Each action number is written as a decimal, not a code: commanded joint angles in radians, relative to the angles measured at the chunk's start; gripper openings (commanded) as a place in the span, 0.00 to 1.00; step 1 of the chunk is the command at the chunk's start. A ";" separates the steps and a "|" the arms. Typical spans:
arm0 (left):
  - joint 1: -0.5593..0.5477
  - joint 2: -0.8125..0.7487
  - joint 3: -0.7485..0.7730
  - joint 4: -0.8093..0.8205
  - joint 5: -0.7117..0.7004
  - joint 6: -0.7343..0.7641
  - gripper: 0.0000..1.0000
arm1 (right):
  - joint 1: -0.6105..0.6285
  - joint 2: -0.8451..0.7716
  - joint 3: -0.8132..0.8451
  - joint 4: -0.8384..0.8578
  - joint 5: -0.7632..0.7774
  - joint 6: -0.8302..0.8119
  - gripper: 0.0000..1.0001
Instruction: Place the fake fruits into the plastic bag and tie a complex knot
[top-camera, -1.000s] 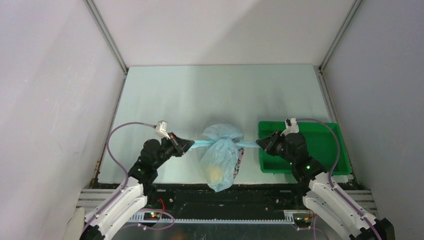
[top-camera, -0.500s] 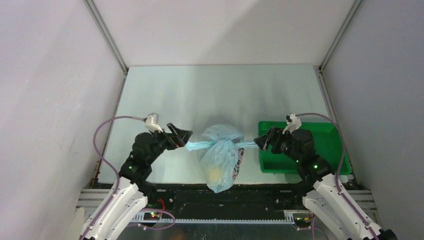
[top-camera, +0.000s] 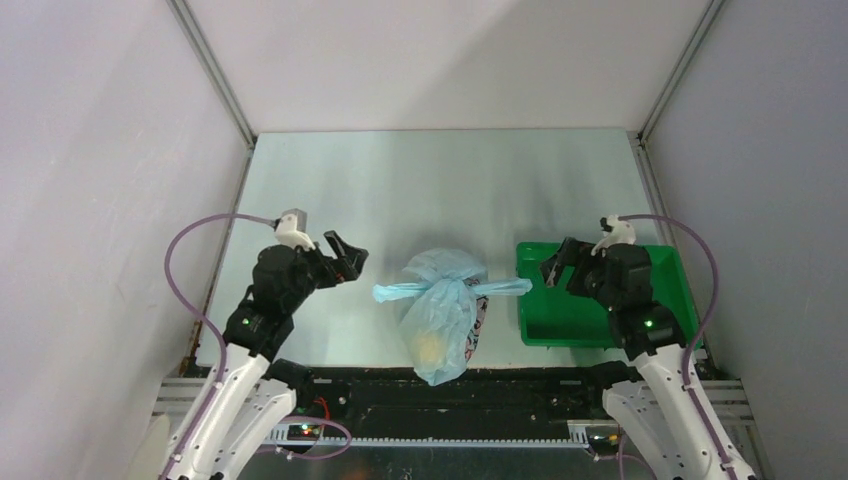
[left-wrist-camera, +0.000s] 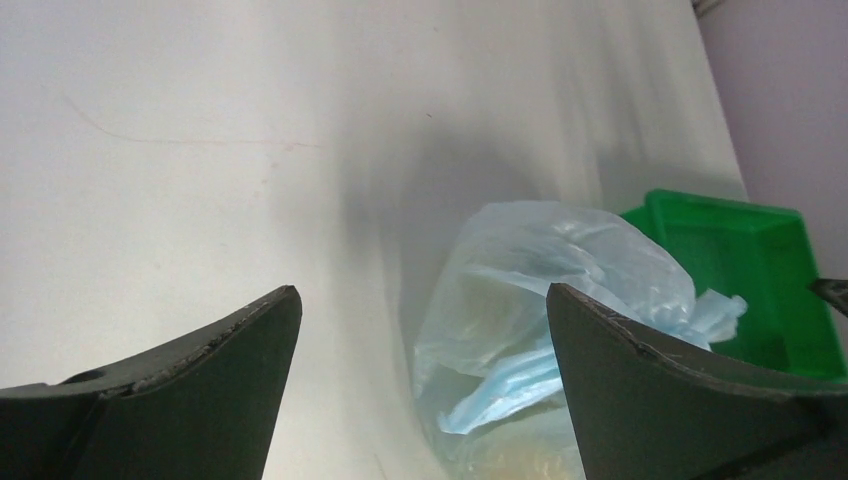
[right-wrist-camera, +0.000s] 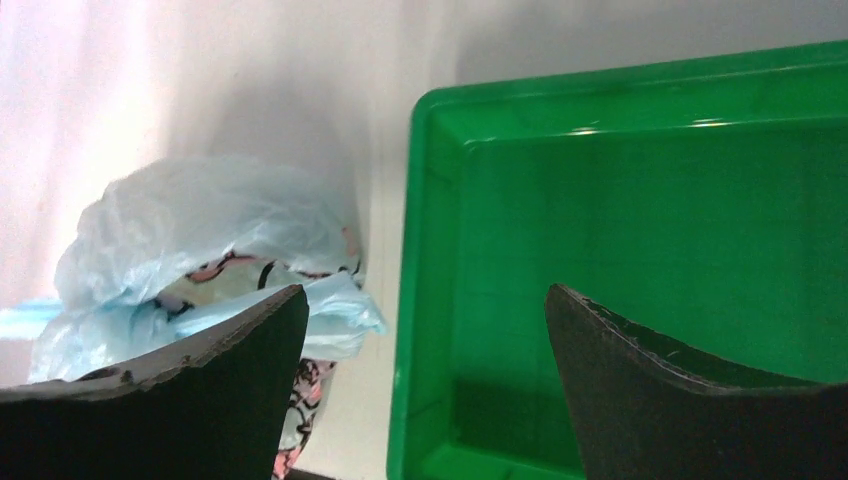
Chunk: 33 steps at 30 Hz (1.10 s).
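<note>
The light-blue plastic bag (top-camera: 440, 315) lies on the table between my arms, its neck pinched in at a knot (top-camera: 452, 286). Two loose tails stick out from it, one left (top-camera: 393, 292) and one right (top-camera: 506, 287). A yellowish fake fruit (top-camera: 430, 347) shows dimly through the film. My left gripper (top-camera: 347, 255) hangs open left of the bag and touches nothing. My right gripper (top-camera: 555, 262) stands open over the green tray's left rim, apart from the right tail. The left wrist view shows the bag (left-wrist-camera: 560, 270) beyond the open left gripper (left-wrist-camera: 422, 290). The right wrist view has the bag (right-wrist-camera: 190, 225) left of the open right gripper (right-wrist-camera: 425, 290).
A rigid green tray (top-camera: 655, 270) sits right of the bag, seen bare in the right wrist view (right-wrist-camera: 640, 200). White enclosure walls stand on the left, back and right. The arm bases and a metal rail run along the near edge.
Both grippers were shut on the bag's tails, pulling them taut. They have opened, let go and drawn back outward; the tails now lie slack.
</note>
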 joint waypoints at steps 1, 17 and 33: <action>0.061 -0.014 0.112 -0.058 -0.035 0.141 0.99 | -0.083 -0.019 0.106 -0.047 0.021 -0.066 0.93; 0.067 -0.246 0.223 -0.023 -0.315 0.484 0.99 | -0.097 -0.294 0.140 0.110 0.100 -0.244 0.93; 0.066 -0.277 0.183 -0.014 -0.363 0.450 0.99 | -0.096 -0.361 0.132 0.110 0.099 -0.253 0.93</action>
